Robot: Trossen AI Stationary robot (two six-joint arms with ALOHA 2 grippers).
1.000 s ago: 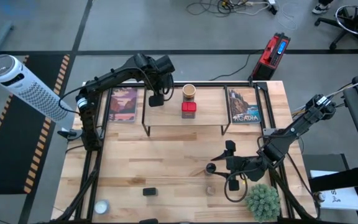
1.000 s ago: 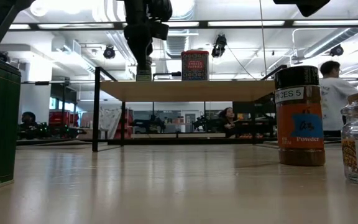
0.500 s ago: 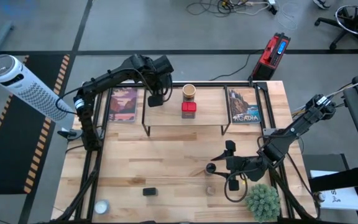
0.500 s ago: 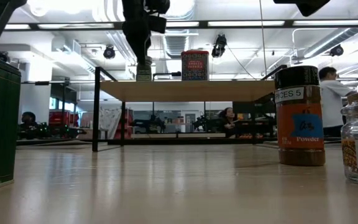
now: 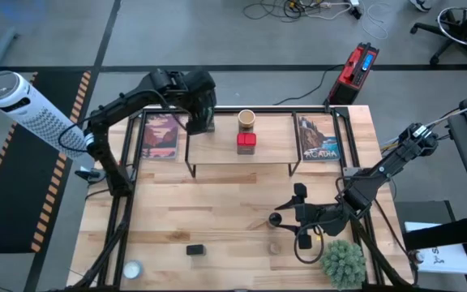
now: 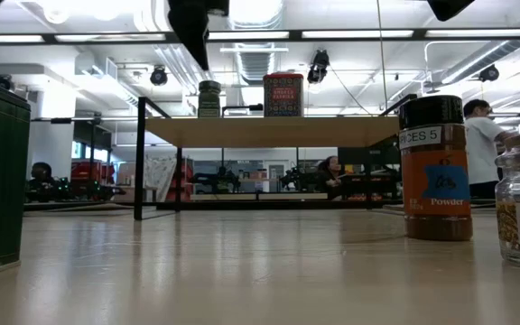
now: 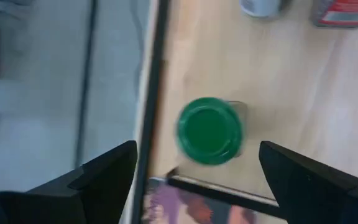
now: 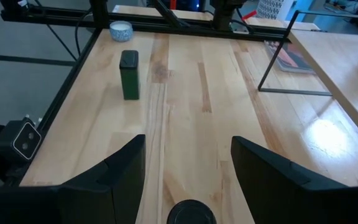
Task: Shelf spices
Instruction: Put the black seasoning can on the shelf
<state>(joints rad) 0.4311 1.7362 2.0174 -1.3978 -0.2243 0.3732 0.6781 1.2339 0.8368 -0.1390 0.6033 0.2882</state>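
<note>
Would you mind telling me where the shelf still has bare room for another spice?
The shelf is bare from the red square tin to its right end. Its left part is crowded: green-lidded jar, tan round jar, and the open left gripper above.

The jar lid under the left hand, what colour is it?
Plain green; the jar lid shows best in the left wrist view.

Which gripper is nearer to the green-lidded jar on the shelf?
The left. The left gripper hangs open just above the green-lidded jar on the shelf. The right gripper is far off, well above the table's near right part.
</note>
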